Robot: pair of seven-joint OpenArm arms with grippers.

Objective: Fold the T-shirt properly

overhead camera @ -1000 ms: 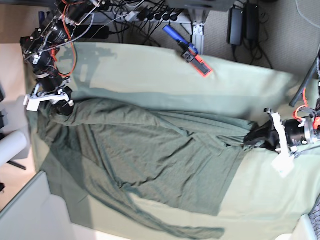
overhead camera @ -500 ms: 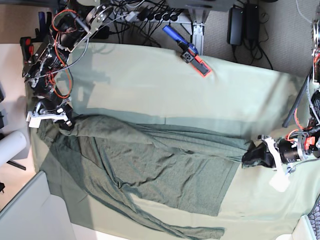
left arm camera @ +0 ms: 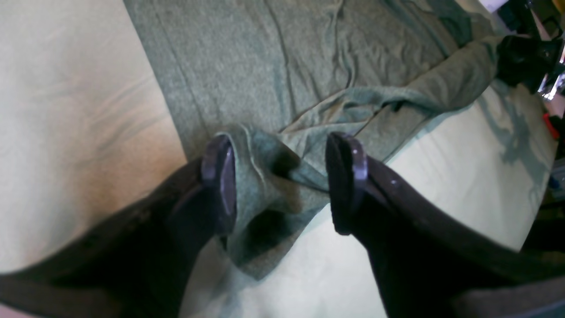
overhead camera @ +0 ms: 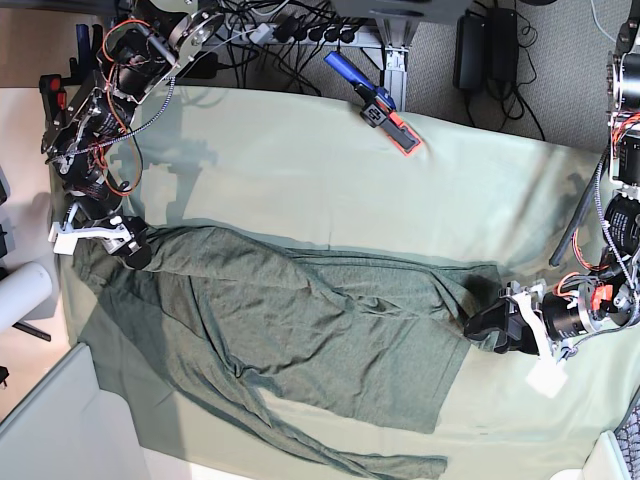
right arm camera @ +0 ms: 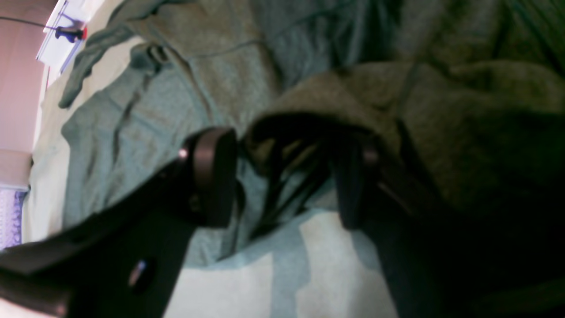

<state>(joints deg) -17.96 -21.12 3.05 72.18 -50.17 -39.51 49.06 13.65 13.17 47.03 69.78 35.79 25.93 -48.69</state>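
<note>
**Entry: one T-shirt, soft knit, laid on a covered table**

We recorded the T-shirt spread across the tablecloth, stretched between the two grippers, its upper edge doubled over into a long ridge and one sleeve trailing off at the far side from both.

Left gripper: jaws stood wide apart, a bunched corner of the garment lying loose between them and brushing one pad; we judged nothing clamped. Right gripper: jaws likewise parted, with a thick hump of cloth heaped just ahead of and partly over one finger; no grip that we could see.

Handling, as we judged it: light, limp, with no stiffness whatever; it would sag, drag and wrinkle rather than slide cleanly. Not fragile. The knit looked grippy enough for rubber pads. We reckoned the best holds were hems and corners, where doubled seams give the jaws a firmer bite, and both ends together to keep the span taut.

Materials: heathered grey-green jersey, matt, finely flecked, creased in long diagonal folds. Beneath it a smooth, pale mint sheet, faintly rippled. Gripper fingers dark, with rounded oval pads.
</note>
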